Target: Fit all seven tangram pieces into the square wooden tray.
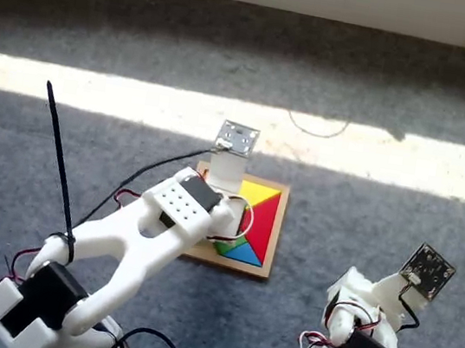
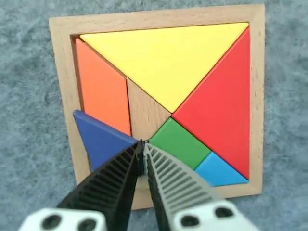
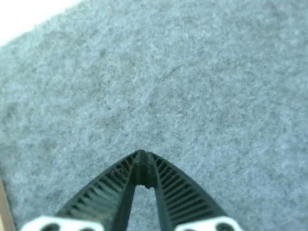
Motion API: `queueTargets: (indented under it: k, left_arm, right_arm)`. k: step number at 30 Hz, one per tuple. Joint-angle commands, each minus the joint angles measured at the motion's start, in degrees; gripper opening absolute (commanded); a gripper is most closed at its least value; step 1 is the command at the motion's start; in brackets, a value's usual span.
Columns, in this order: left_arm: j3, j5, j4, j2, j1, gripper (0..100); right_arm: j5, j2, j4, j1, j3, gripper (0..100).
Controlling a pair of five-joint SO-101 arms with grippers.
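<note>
the left tool (image 2: pixel 143 147) hangs over the tray's (image 2: pixel 60 72) near edge, fingers pressed together on nothing, tips at a corner of the dark blue triangle (image 2: pixel 98 139). that triangle sits askew at the tray's left side, below the orange piece (image 2: pixel 101 96). a bare wooden wedge shows between orange, the yellow triangle (image 2: pixel 163 57) and the green square (image 2: pixel 178 142). the red triangle (image 2: pixel 221 110) fills the right side, with the light blue triangle (image 2: pixel 219 171) below it. well apart, the right tool (image 3: pixel 143 166) hangs over the grey worktop (image 3: pixel 192 72), fingers together.
</note>
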Motion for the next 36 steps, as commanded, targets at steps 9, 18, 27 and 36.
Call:
queueTargets:
  k: [9, 18, 27, 36]
  left_arm:
    - [0.9, -0.3, 4.8, 1.1, 0.9, 0]
    - [0.7, -0.3, 5.7, 1.0, 1.1, 0]
    - [0.3, -0.3, 5.5, -0.7, 1.7, 0]
    - [0.7, -0.6, 7.4, -20.7, 0.8, 0]
  right_arm:
    - [-0.3, -0.5, -1.4, -0.7, 2.4, 0.5]
    - [-0.3, -0.5, -1.4, -0.7, 2.4, 0.5]
    - [-0.3, -0.5, -1.4, -0.7, 2.4, 0.5]
    - [-0.3, -0.5, -1.4, -0.7, 2.4, 0.5]
